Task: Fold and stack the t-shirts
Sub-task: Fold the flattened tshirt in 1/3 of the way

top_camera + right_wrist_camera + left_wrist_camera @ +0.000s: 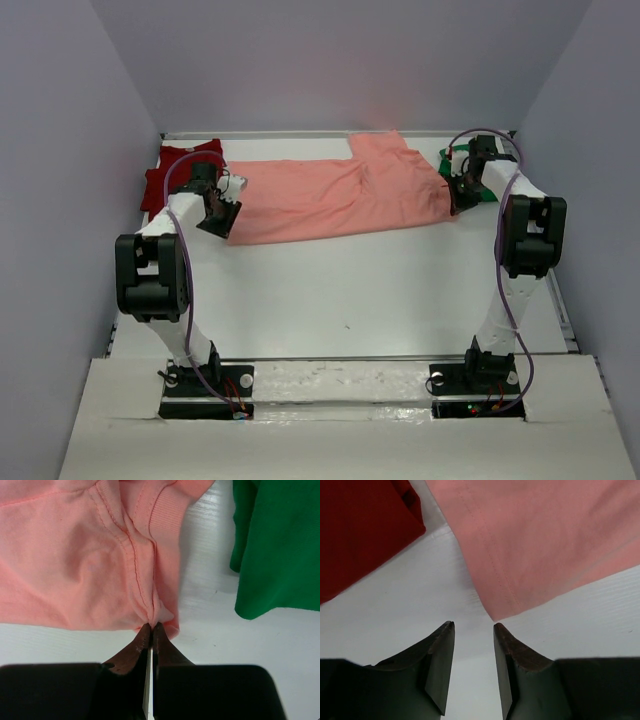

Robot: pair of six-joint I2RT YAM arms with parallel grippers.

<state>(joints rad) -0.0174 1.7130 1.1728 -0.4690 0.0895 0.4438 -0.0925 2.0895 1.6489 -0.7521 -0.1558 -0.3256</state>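
Observation:
The salmon-pink t-shirt (340,195) lies spread across the back of the table, one sleeve pointing toward the far wall. My right gripper (152,625) is shut on a pinched fold of it (65,565) beside the ribbed collar, at the shirt's right end (458,195). My left gripper (473,625) hangs open over bare table, nothing between its fingers, and the pink shirt's hem corner (545,540) lies just beyond its right fingertip. From above, that gripper (222,218) is at the shirt's left end. The dark red t-shirt (165,175) (355,530) sits at the back left. The green t-shirt (280,545) (446,157) is at the back right, mostly hidden behind my right arm.
The white table (350,290) is enclosed by pale walls at the back and both sides. A metal rail (563,310) runs along its right edge. Both arm bases stand at the near edge.

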